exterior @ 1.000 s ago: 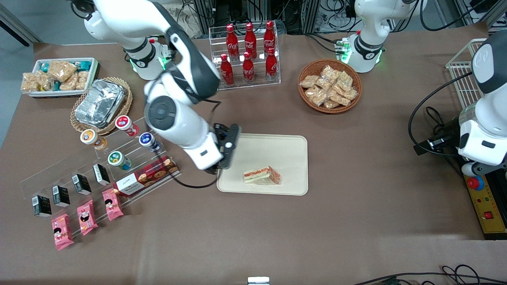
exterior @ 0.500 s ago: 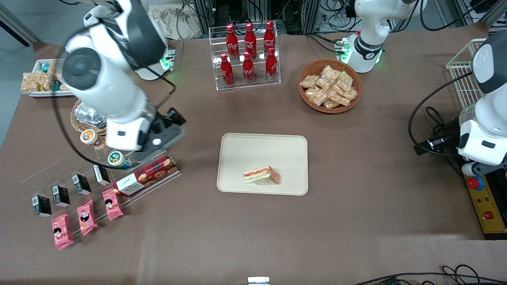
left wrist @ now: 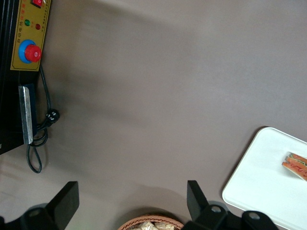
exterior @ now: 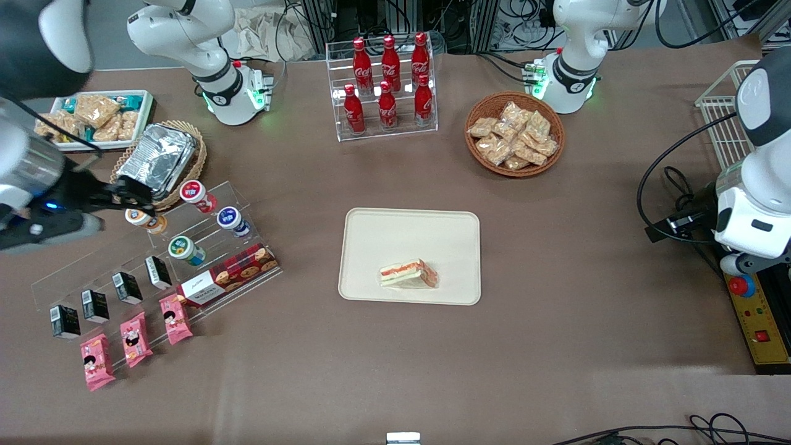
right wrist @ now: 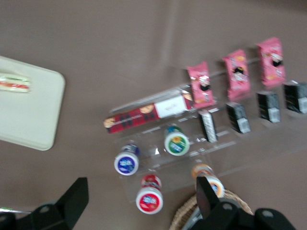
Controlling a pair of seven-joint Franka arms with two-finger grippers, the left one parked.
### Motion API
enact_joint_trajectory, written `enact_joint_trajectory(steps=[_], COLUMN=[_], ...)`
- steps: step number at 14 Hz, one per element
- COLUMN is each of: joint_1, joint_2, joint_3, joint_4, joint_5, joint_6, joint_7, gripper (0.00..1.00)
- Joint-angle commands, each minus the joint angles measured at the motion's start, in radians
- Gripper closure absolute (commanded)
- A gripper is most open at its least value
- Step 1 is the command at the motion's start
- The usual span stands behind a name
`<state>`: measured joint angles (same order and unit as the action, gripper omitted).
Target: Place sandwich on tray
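The sandwich (exterior: 409, 274), a wrapped wedge with red, white and green layers, lies flat on the cream tray (exterior: 426, 235) in the middle of the table, at the tray's edge nearer the front camera. Nothing touches it. It also shows in the left wrist view (left wrist: 296, 164) on the tray (left wrist: 261, 184), and in the right wrist view (right wrist: 14, 82) on the tray (right wrist: 36, 120). My right gripper (exterior: 139, 193) is open and empty. It hangs high above the acrylic rack and the foil basket, toward the working arm's end of the table; in its own view (right wrist: 141, 201) nothing lies between the fingers.
Below the gripper an acrylic rack (exterior: 154, 259) holds round cups (right wrist: 149, 200), a red cookie box (exterior: 228, 278), black cartons and pink packets (exterior: 133, 339). A wicker basket with foil packs (exterior: 157, 161), a white snack bin (exterior: 93, 120), a cola rack (exterior: 386, 80) and a snack basket (exterior: 514, 133) stand farther from the camera.
The right arm has swung away from the tray's edge toward its own end of the table and risen. The sandwich and the tray have not moved.
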<state>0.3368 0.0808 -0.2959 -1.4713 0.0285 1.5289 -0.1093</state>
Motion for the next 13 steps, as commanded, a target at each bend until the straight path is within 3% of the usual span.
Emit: enact_joint_trajectory(steps=[1,5,13], joint_1=[-0.163,-0.288,-0.318], joint_2=[-0.162,-0.213,-0.118], joint_3=[0.185,0.221,0.181], joint_4=[-0.154,-0.169,-0.141], joint_5=[-0.099,-0.098,-0.065], joint_6=[0.005,-0.019,0.030], joint_7=[0.077,0.076,0.077], gripper=[0.00,0.00,0.00])
